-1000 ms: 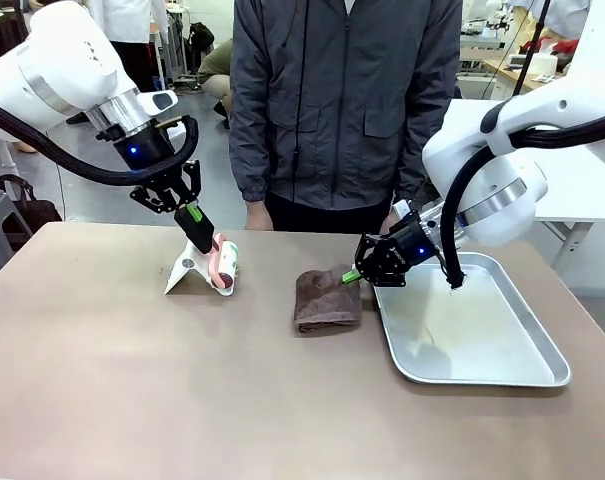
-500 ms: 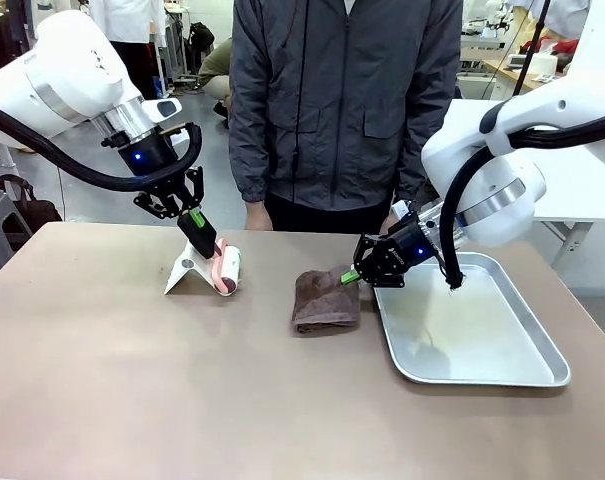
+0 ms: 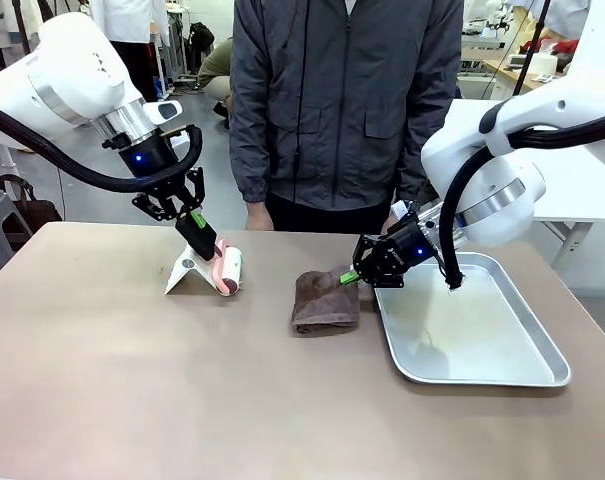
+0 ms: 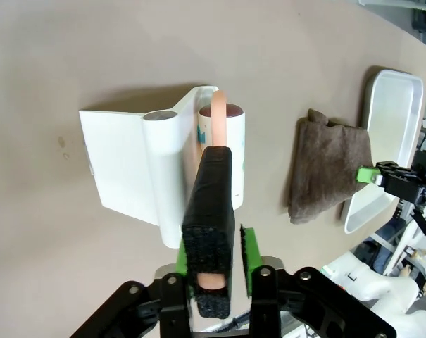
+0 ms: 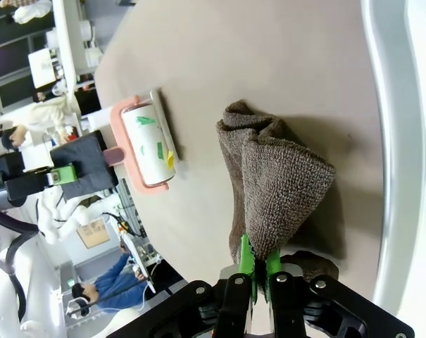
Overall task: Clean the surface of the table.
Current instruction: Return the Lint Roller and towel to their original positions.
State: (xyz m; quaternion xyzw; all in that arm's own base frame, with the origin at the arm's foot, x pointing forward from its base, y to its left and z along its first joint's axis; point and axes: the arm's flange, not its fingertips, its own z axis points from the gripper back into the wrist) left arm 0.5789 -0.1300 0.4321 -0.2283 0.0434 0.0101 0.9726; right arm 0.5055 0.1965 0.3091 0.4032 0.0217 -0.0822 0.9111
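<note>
Lint roller [image 3: 225, 268]: you see a white roll on a pink frame, its black foam-covered handle angled up and to the left.
Roller stand [image 3: 187, 273]: you have a white folded holder touching the roller's left side, its flat flap spread out away from the roll.
Cloth [image 3: 325, 299]: you find a brown towel, folded and rumpled, one corner lifted, just left of the tray.
Tray [image 3: 522, 338]: your shiny metal tray lies flat at the right.
Person [image 3: 342, 100]: you face a grey zipped jacket at the far edge.
</note>
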